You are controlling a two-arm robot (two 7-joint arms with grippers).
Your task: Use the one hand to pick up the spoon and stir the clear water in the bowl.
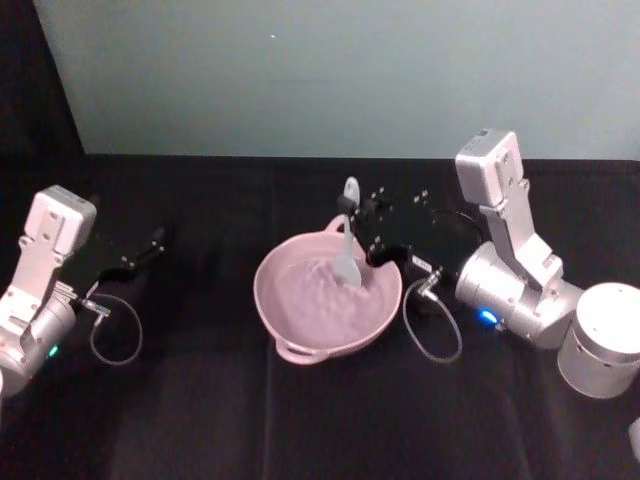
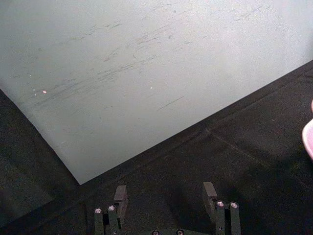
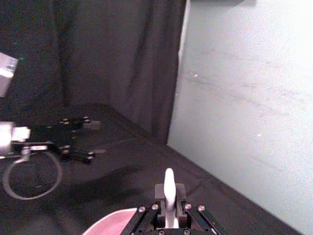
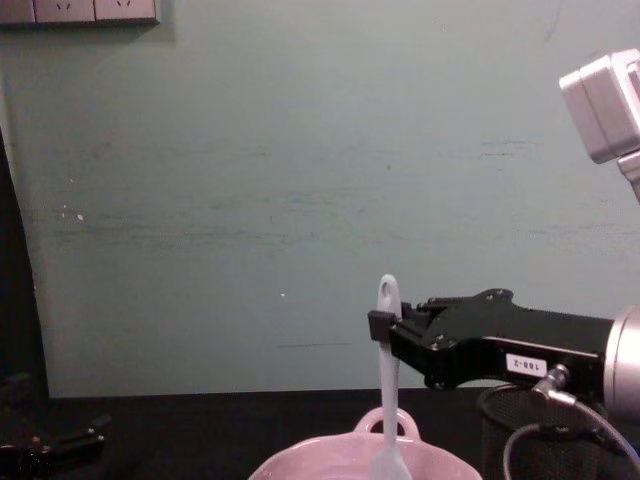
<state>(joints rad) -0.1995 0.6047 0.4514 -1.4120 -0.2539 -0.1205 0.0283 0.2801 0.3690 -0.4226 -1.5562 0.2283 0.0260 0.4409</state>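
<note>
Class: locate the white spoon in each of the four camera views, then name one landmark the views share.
Head view: centre, spoon leaning into the pink bowl.
Left wrist view: not in it.
Right wrist view: spoon clamped in the right end effector.
Chest view: lower centre, spoon upright.
Shared landmark: the bowl's pink rim.

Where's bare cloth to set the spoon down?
Free: the black tablecloth in front of the pale pink ceramic bowl, and the strip between the bowl and the open left end effector. Crowded: right of the bowl, where the right end effector gripping the slim white plastic spoon, its cable loop and a black wire-mesh cup sit.
</note>
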